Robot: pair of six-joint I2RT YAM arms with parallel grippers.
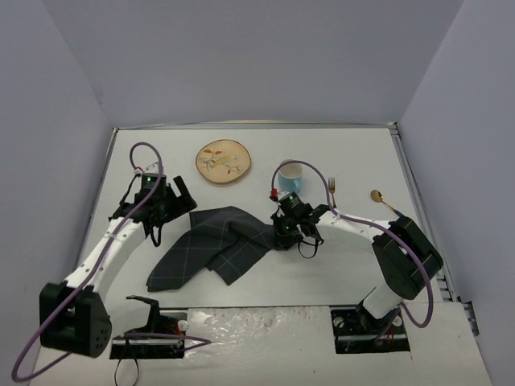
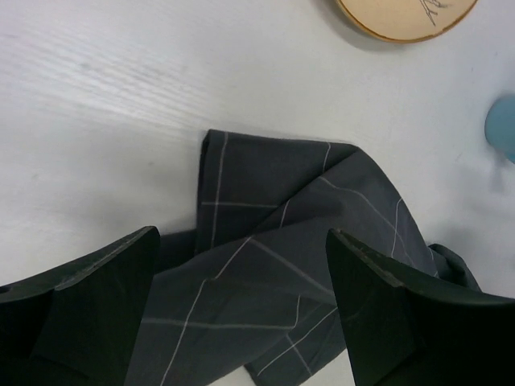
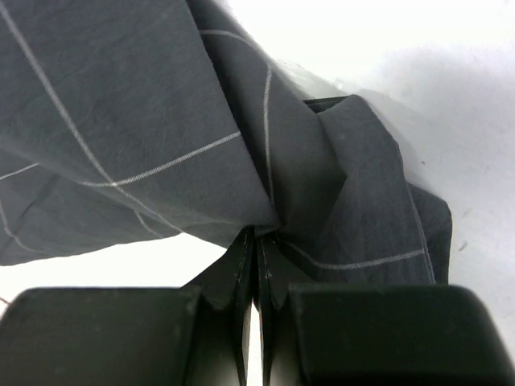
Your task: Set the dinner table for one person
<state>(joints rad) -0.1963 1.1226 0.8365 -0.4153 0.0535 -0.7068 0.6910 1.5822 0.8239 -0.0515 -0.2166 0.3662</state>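
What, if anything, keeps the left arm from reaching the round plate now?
Nothing visible, so probably yes: the left gripper hangs open and empty over the placemat, and the plate lies just beyond on bare dinner table.

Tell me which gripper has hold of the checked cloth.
The right gripper: its jaws are pinched shut on a fold of the checked cloth. The left gripper stands open over it, holding nothing.

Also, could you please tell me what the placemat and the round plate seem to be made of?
Placemat: woven cloth, matte dark grey with pale checks; it folds and creases. Plate: possibly wood or bamboo, matte tan with a leaf print.
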